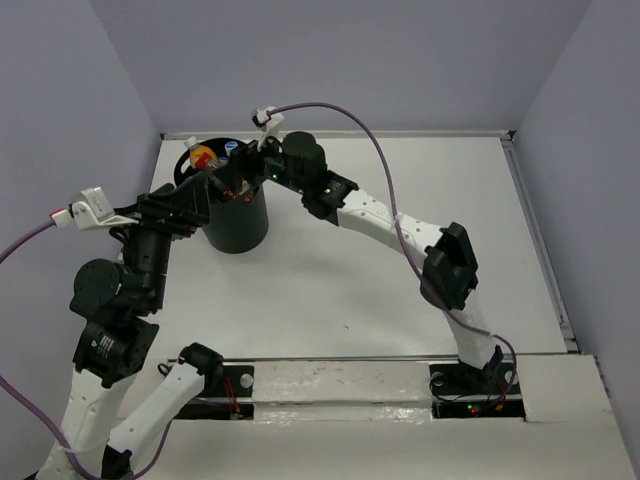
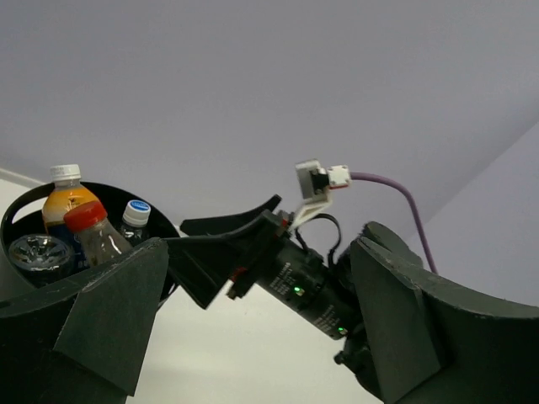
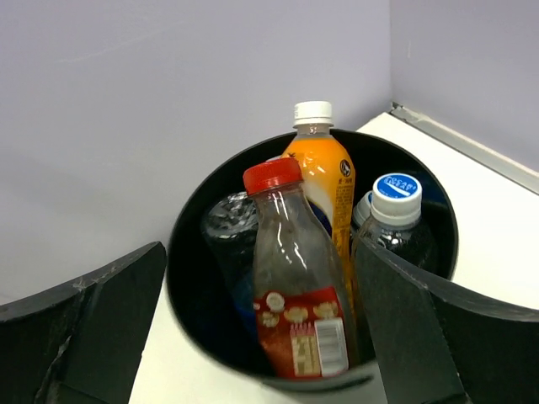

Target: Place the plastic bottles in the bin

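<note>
Over at ten o'clock on the table (image 1: 330, 290) the right gripper (image 3: 259, 251) hangs right above the bin (image 3: 202, 311), and its fingers (image 3: 93, 320) are spread wide apart, clamped on nothing. The red-capped bottle (image 3: 290, 286) stands between them at six o'clock in the bin, leaning on the near rim, with a clear gap on one side, so I call it let go and standing on its own. Behind it at twelve o'clock is the orange bottle (image 3: 324, 181) with its white cap, at two o'clock two blue-capped bottles (image 3: 396, 215), and at ten o'clock a clear crinkled bottle (image 3: 229, 223) sunk lower against the wall. That makes five in the bucket; whether another lies underneath them I cannot tell. The left gripper (image 2: 259, 248) waits just beside the bin at its nine o'clock, fingers fully parted as well and holding nothing, looking across at its partner. And the table — in the overhead view no bottle shows anywhere on the white surface, only the two arms and the bin. So by my reading the job is at or very near its end: the bottles that can be seen are all inside, standing tall and poking above the rim, and what seems left is for both arms to draw clear without knocking the red-capped one over the edge.
</note>
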Controlling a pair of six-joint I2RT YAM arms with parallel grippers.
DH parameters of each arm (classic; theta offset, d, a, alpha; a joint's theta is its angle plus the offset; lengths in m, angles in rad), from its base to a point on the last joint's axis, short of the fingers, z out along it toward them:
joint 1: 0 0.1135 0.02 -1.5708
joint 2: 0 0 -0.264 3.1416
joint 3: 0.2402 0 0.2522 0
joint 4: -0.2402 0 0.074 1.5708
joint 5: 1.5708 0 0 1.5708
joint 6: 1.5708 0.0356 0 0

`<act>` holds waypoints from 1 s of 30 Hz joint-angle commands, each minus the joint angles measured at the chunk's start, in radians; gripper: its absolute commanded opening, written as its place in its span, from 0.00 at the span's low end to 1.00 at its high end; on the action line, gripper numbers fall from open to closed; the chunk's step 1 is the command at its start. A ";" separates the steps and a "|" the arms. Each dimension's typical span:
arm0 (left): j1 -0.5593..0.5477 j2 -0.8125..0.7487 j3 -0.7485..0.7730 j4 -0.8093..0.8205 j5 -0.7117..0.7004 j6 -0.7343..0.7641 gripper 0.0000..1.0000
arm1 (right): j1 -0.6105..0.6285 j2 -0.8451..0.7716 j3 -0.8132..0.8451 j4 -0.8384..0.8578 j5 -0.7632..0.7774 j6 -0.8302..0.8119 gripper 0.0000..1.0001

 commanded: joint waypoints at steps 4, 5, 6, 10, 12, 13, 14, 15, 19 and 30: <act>0.004 0.034 0.043 0.006 0.034 0.002 0.99 | 0.004 -0.409 -0.348 0.129 -0.020 0.050 0.94; 0.004 0.037 0.045 0.003 0.046 0.003 0.99 | 0.004 -0.459 -0.478 0.139 -0.017 0.058 0.94; 0.004 0.042 0.043 -0.004 0.067 0.003 0.99 | 0.004 -0.561 -0.542 0.142 -0.003 0.067 0.95; 0.004 0.030 0.013 -0.011 0.139 0.006 0.99 | 0.004 -0.823 -0.819 0.110 0.035 0.073 1.00; 0.005 0.025 -0.009 -0.020 0.169 0.006 0.99 | 0.004 -0.925 -0.962 0.079 0.038 0.081 1.00; 0.005 0.022 -0.016 -0.034 0.181 0.000 0.99 | 0.004 -1.022 -1.005 0.065 0.040 0.084 1.00; 0.005 0.023 -0.025 -0.040 0.202 -0.001 0.99 | 0.004 -1.068 -1.074 0.018 0.052 0.090 1.00; 0.005 0.025 -0.032 -0.046 0.219 -0.006 0.99 | 0.004 -1.111 -1.100 -0.014 0.060 0.096 1.00; 0.004 0.023 -0.070 -0.041 0.297 -0.040 0.99 | 0.004 -1.330 -1.219 -0.153 0.072 0.095 1.00; 0.005 -0.062 -0.144 -0.109 0.262 -0.046 0.99 | 0.004 -1.852 -1.386 -0.464 0.233 0.124 1.00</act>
